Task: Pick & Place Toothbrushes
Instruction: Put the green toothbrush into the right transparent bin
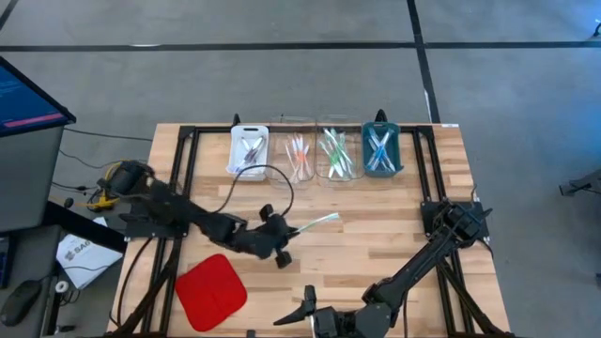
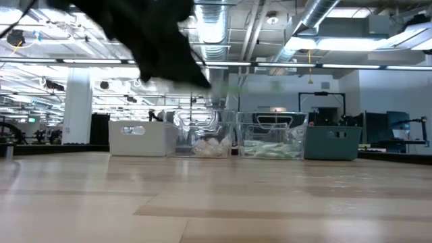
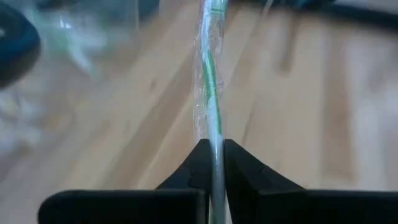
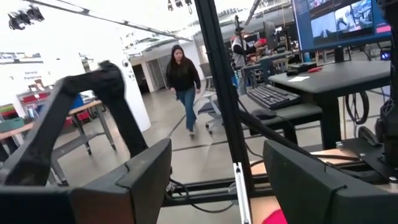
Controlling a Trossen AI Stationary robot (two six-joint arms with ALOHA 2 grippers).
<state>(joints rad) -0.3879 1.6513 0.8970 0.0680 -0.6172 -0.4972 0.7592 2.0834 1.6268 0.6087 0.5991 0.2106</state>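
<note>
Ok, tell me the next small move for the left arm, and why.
Probably lift and carry toward the red pad. The left gripper has its jaws shut on a green toothbrush, which sticks out ahead of it over the table, short of the row of trays. The right gripper waits open at the near edge.

no legible text, labels or nos. on the table

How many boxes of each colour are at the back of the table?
White box: 1
Clear boxes: 2
Teal box: 1
Total: 4
</note>
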